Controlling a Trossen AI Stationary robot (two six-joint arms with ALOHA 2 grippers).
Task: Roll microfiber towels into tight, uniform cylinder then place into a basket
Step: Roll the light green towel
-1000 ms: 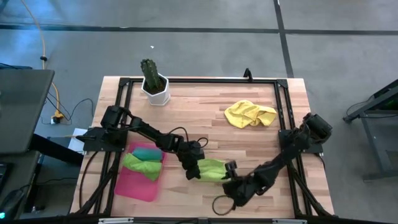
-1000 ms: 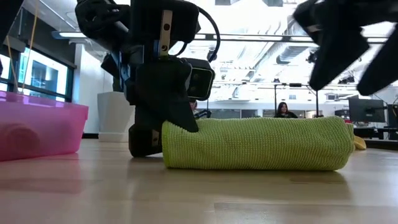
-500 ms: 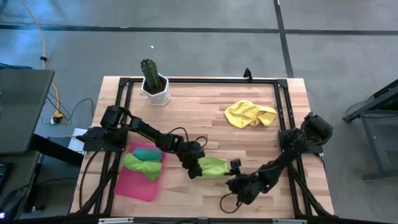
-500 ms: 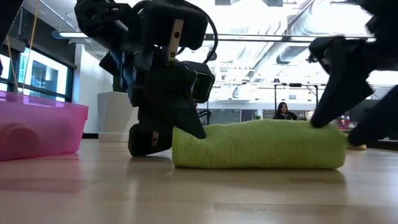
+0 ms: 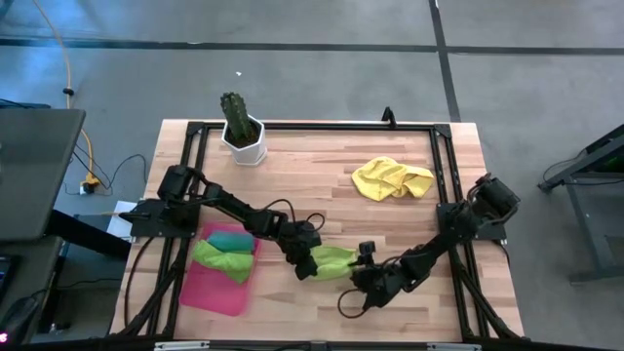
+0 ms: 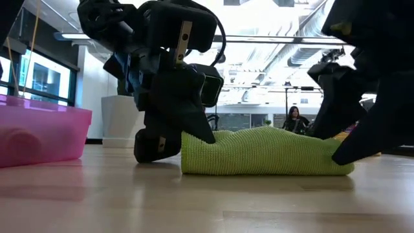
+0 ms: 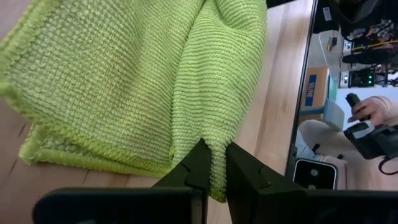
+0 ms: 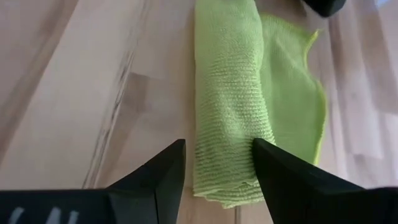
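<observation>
The lime green microfiber towel (image 5: 332, 258) lies loosely rolled on the table, near its front edge; it shows as a low roll (image 6: 265, 152) in the low view. My left gripper (image 5: 304, 265) is shut on the towel's left end. My right gripper (image 5: 363, 263) is open, with its fingers astride the towel's right end (image 8: 225, 177). The pink basket (image 5: 216, 291) at the near left holds a teal towel (image 5: 230, 237) and a green towel (image 5: 220, 259). A crumpled yellow towel (image 5: 392, 179) lies at the far right. My left gripper pinches a raised fold of the towel (image 7: 215, 138) at its left end between its two fingers, slanting down from the table's left. The towel rests on the table, slack. My right gripper slants down from the near right, and one open finger (image 8: 273, 171) overlaps the roll's edge. I cannot tell whether it touches.
A white pot with a cactus (image 5: 242, 135) stands at the far left. A black frame (image 5: 312, 125) runs around the table's edge. Bare wood lies between the lime towel and the yellow one.
My right gripper has come down and toward the far side, staying open, until its fingers stand at the lime towel's right end. My left gripper has shifted a little. The towel's top has humped up, and less of its length shows.
</observation>
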